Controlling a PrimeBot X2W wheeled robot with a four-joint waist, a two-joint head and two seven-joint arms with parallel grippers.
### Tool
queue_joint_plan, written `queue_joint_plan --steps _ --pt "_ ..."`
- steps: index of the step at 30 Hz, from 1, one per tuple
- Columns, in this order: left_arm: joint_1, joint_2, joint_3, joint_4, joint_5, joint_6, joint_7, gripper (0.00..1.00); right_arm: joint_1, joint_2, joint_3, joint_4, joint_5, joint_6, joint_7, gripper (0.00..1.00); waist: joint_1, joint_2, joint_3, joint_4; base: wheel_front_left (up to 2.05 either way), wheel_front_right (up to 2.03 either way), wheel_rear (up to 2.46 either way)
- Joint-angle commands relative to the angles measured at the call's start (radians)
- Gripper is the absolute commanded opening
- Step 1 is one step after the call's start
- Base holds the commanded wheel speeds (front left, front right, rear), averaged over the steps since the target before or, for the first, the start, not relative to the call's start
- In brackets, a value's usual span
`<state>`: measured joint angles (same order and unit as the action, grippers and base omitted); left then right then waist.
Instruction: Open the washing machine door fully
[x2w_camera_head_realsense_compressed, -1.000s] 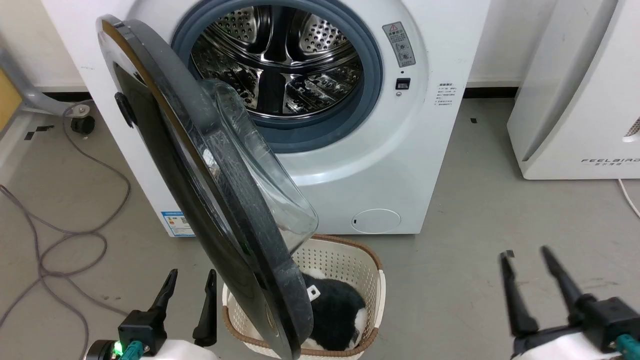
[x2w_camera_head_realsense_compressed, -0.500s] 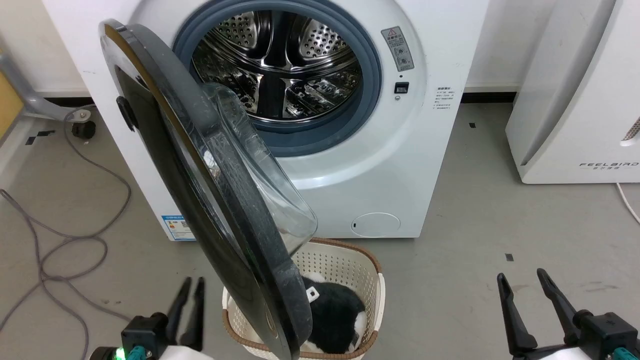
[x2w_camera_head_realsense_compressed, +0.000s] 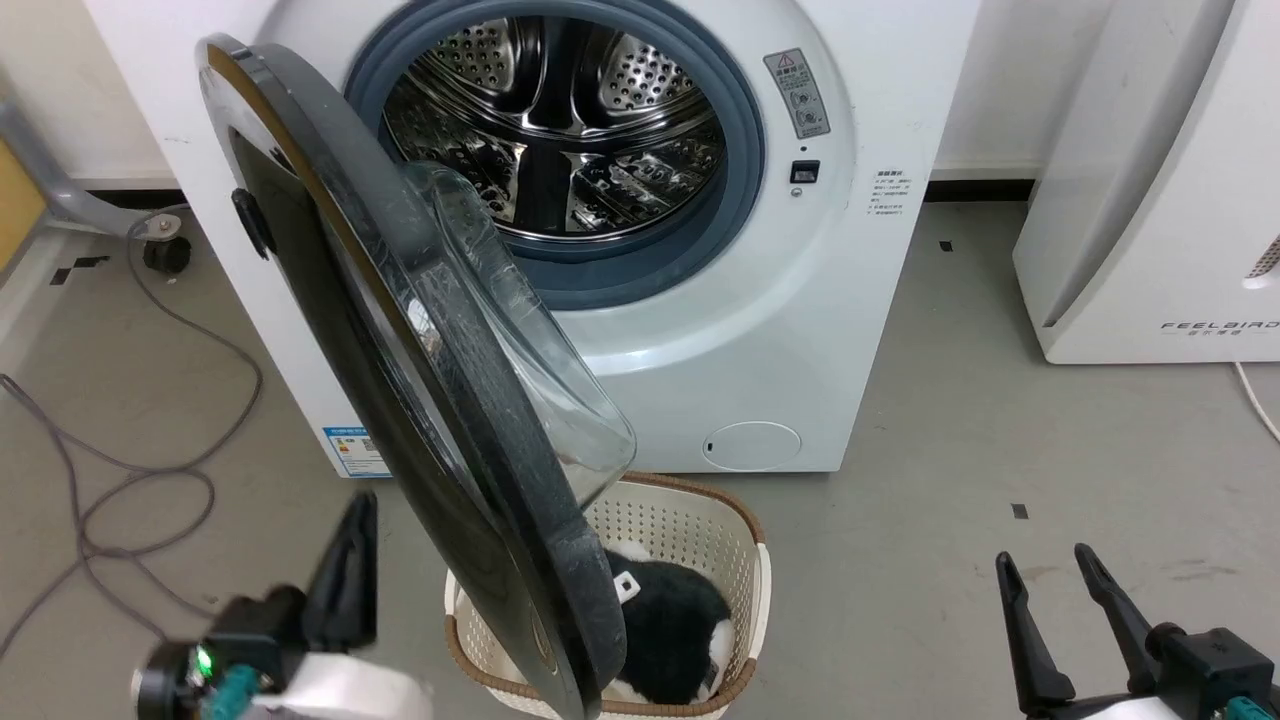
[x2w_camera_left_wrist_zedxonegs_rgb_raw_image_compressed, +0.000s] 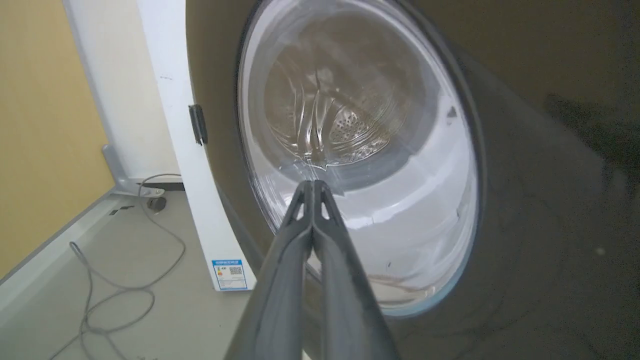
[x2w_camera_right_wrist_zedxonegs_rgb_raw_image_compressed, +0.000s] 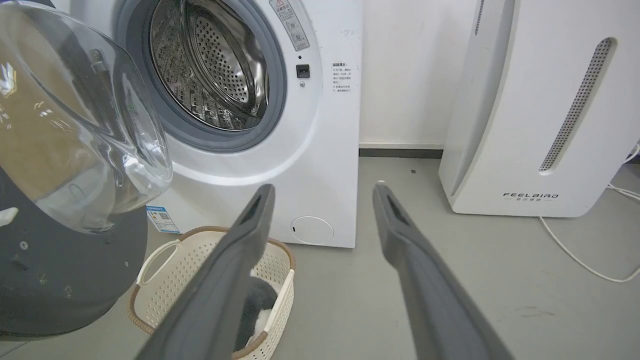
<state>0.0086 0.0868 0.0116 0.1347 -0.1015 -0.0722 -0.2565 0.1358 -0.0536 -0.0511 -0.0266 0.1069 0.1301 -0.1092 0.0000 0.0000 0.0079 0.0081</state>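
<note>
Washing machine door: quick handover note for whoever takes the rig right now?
Left gripper: shut, holding nothing, pointing at the outer face of the door; whether it touches cannot be told.
Right gripper: open, empty, off to the right, apart from the door.
Door: partly open, swung out over the laundry basket; drum exposed.
Done: unlatched, part of the swing.
Left: swing it further toward its hinge side, probably by pushing on the inner face.

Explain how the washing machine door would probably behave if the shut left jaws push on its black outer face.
The washing machine door probably swings as one rigid disc about its hinge, not flexing. Its glossy face looks slippery, so the shut left gripper may slide. The thick glass bowl likely makes it heavy.
</note>
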Motion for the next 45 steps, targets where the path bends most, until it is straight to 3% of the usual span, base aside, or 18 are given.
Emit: queue_joint_plan --steps 1,15,24,31,38,45 --pt "-0.028 0.014 0.006 -0.05 0.002 0.008 -0.005 0.0 -0.002 0.003 -0.001 0.008 0.009 0.001 -0.009 1.0 0.0 0.0 0.0 0.0 0.0 0.0 0.0" --pt "-0.138 0.05 0.012 -0.464 0.051 0.05 0.023 0.0 -0.001 0.003 -0.001 0.024 0.012 0.001 -0.016 1.0 0.0 0.0 -0.007 0.007 0.0 0.0 0.0" --pt "-0.21 0.039 -0.098 -0.631 0.051 0.012 0.081 0.0 -0.005 0.003 0.0 0.033 0.017 0.001 -0.02 1.0 0.0 0.0 -0.001 0.011 0.0 0.0 0.0" --pt "-0.193 0.025 -0.29 -0.665 0.019 -0.031 0.196 0.0 -0.006 0.003 0.007 0.05 0.022 0.001 -0.023 1.0 0.0 0.0 0.0 0.006 0.0 0.0 0.0" --pt "-0.118 0.046 -0.435 -0.643 -0.042 -0.047 0.35 0.0 0.0 0.003 0.004 0.069 0.031 0.001 -0.021 1.0 0.0 0.0 -0.008 0.009 0.0 0.0 0.0" --pt "0.017 0.067 -0.553 -0.538 -0.127 -0.049 0.517 0.0 -0.002 0.003 0.016 0.086 0.035 0.001 -0.022 1.0 0.0 0.0 -0.007 0.008 0.0 0.0 0.0"
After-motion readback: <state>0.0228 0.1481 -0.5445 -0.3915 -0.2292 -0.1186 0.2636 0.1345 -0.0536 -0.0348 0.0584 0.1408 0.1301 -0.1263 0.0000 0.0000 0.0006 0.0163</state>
